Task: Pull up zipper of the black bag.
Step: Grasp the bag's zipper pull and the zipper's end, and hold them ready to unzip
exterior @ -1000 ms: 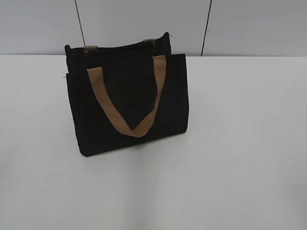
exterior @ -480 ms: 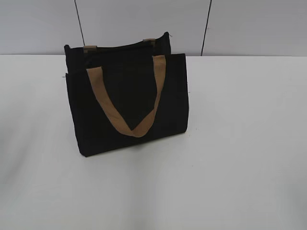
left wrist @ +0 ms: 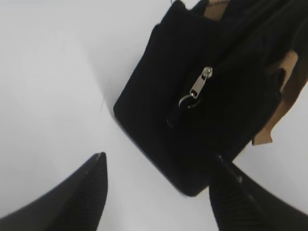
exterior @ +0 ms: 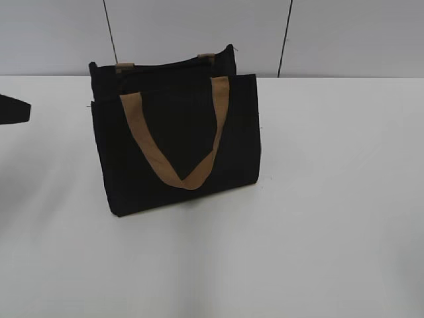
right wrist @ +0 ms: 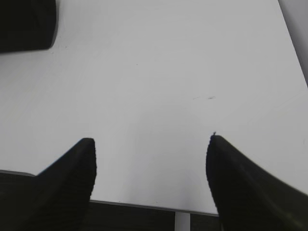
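Observation:
The black bag (exterior: 175, 142) stands upright on the white table, left of centre, with a tan strap handle (exterior: 173, 142) hanging down its front. The zipper runs along its top edge (exterior: 165, 64). In the left wrist view the bag's end (left wrist: 159, 101) shows, with the silver zipper pull (left wrist: 198, 87) hanging at it. My left gripper (left wrist: 159, 159) is open and empty, a short way from the bag's end, not touching it. It shows at the left edge of the exterior view (exterior: 13, 109). My right gripper (right wrist: 150, 139) is open and empty over bare table, away from the bag (right wrist: 24, 24).
The white table (exterior: 331, 199) spreads to the right of and in front of the bag. A grey panelled wall (exterior: 344, 33) stands behind it. The table's front edge (right wrist: 144, 204) lies below my right gripper.
My left gripper has come into the exterior view at the left edge. The bag has not moved.

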Motion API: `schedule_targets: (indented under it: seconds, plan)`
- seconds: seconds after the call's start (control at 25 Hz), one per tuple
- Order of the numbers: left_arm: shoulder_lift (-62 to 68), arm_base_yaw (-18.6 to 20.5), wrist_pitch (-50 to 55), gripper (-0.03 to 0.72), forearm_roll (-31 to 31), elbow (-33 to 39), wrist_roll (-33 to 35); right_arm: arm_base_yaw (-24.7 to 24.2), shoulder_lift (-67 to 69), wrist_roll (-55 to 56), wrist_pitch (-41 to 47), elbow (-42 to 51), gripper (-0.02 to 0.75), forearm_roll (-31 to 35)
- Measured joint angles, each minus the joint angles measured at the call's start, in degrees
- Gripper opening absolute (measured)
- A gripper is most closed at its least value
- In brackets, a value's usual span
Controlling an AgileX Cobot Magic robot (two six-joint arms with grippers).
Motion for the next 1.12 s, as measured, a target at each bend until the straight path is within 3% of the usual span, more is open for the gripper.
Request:
schedule_targets:
  seconds: [0.12, 0.36, 0.56, 0.76, 0.96, 1.12]
  plan:
    - [4.86, 3.08, 2.59, 0.489, -9.89, -0.06, 17.3, 0.0, 0.0, 0.0, 0.0, 0.0, 0.543, -0.06]
    - [13.14, 3.26, 3.29, 0.458, -16.65, -0.11, 32.82, 0.0, 0.0, 0.0, 0.0, 0.0, 0.542, -0.01]
    - [20.12, 3.26, 8.94, 0.452, -26.67, -0.11, 47.09, 0.0, 0.0, 0.0, 0.0, 0.0, 0.541, -0.01]
    - [26.8, 2.22, 12.12, 0.421, -31.43, -0.17, 56.88, 0.0, 0.0, 0.0, 0.0, 0.0, 0.541, -0.01]
    - [32.55, -2.9, 13.56, 0.419, -31.89, -0.17, 66.48, 0.0, 0.0, 0.0, 0.0, 0.0, 0.541, -0.01]
    - [36.06, -6.26, 12.84, 0.419, -31.89, -1.1, 68.92, 0.0, 0.0, 0.0, 0.0, 0.0, 0.541, -0.01]
